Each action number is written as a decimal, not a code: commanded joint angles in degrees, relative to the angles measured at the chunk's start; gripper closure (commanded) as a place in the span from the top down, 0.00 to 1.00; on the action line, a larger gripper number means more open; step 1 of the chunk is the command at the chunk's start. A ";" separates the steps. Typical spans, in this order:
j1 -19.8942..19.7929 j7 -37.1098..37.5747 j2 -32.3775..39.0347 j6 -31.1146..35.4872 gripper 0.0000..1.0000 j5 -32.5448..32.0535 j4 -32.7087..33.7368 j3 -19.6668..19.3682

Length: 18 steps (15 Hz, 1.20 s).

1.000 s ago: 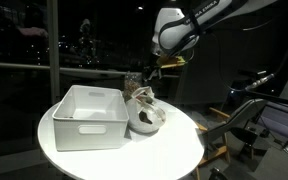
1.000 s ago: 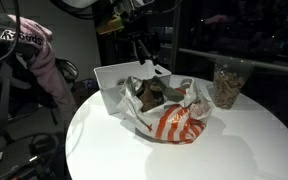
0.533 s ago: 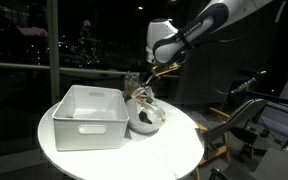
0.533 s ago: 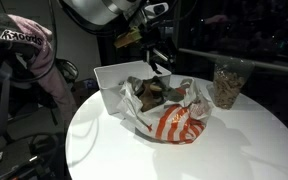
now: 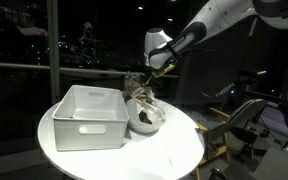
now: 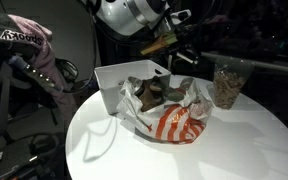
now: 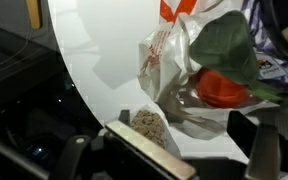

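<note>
My gripper (image 5: 150, 72) (image 6: 174, 42) hangs open above the far side of a round white table (image 5: 169, 150), with nothing between its fingers. Just below it lies a crumpled orange-and-white plastic bag (image 5: 144, 115) (image 6: 174, 118) with dark contents. In the wrist view the plastic bag (image 7: 169, 60) shows a red item (image 7: 219, 90) under a green leaf (image 7: 224, 40). A clear pouch of brown granola-like bits (image 6: 225, 82) (image 7: 149, 126) stands beside the bag, and in the wrist view it sits between my dark fingers (image 7: 247, 135).
A white rectangular bin (image 5: 84, 115) (image 6: 119, 80) stands next to the bag. Dark glass windows with a rail run behind the table. A chair with pink clothing (image 6: 29, 55) is close by, and desks with screens (image 5: 269, 115) stand beyond the table.
The jaws have spread to fully open. The gripper has come down a little and swung sideways toward the granola pouch.
</note>
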 commanded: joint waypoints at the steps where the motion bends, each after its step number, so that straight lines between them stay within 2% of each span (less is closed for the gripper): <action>1: -1.74 -9.29 5.94 1.15 1.00 3.33 7.73 -0.05; 7: -5.08 -22.20 11.44 0.29 1.00 11.70 12.14 0.99; 8: -5.45 -23.35 12.14 1.02 0.75 12.67 12.39 1.09; 9: -6.04 -25.34 12.55 1.74 0.75 13.64 12.18 1.59; 10: -6.11 -26.10 12.92 1.98 0.68 14.06 12.13 1.51; 14: -6.78 -29.17 13.11 3.45 0.35 15.46 10.68 1.93; 18: -5.17 -27.62 11.55 4.00 0.05 13.40 8.71 0.01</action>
